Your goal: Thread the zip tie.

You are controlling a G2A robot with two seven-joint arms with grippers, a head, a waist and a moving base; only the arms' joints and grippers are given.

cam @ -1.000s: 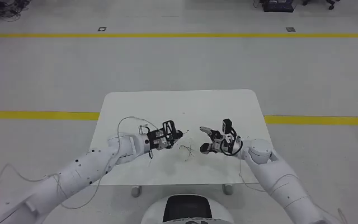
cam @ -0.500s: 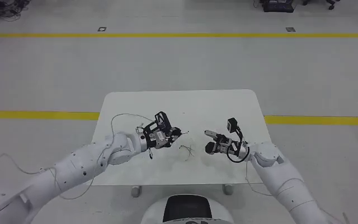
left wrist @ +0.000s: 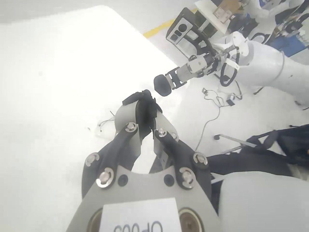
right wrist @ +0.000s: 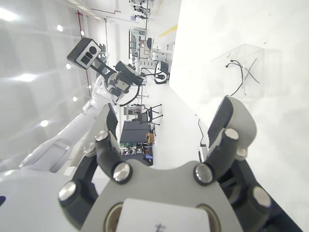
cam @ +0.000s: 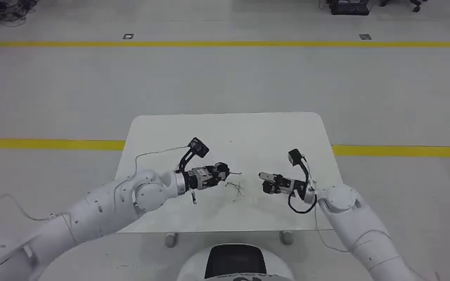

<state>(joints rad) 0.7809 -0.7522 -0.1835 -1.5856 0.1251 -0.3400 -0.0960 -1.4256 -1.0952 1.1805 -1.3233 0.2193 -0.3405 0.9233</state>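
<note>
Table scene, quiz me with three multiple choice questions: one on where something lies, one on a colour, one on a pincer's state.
1. Where do the loose zip ties lie?
A. on the floor
B. on the table, between the two arms
C. on a chair

2. What colour are they?
A. white
B. red
C. black

3. How does the right pincer stand?
A. open, holding nothing
B. shut on a zip tie
C. shut on a cable

Answers:
1 B, they rest on the tabletop midway between the arms.
2 C, they show as dark strands against the white top.
3 A, its fingers stand wide apart with nothing between them.
</note>
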